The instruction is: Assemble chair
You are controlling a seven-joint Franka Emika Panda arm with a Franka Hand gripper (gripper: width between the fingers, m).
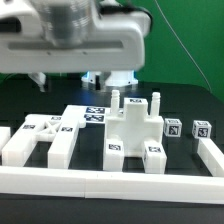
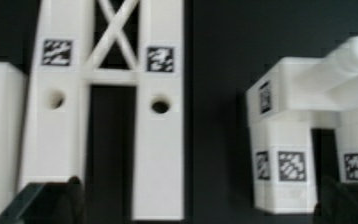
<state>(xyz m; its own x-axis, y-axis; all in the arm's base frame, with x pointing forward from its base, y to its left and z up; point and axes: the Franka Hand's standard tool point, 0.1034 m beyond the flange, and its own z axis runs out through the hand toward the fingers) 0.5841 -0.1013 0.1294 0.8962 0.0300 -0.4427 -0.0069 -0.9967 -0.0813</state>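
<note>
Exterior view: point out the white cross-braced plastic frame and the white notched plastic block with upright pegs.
White cross-braced plastic frame (image 1: pixel 45 126): exterior view, its crossed brace.
White notched plastic block with upright pegs (image 1: pixel 131 130): exterior view, its front face.

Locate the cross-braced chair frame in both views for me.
Exterior view: the cross-braced frame lies flat on the table at the exterior view's left.
Wrist view: the frame fills much of the picture, with its brace and two holes showing.
Shared landmark: the notched block beside it.

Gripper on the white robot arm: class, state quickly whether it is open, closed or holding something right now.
Black two-finger gripper: open, holding nothing.
</note>
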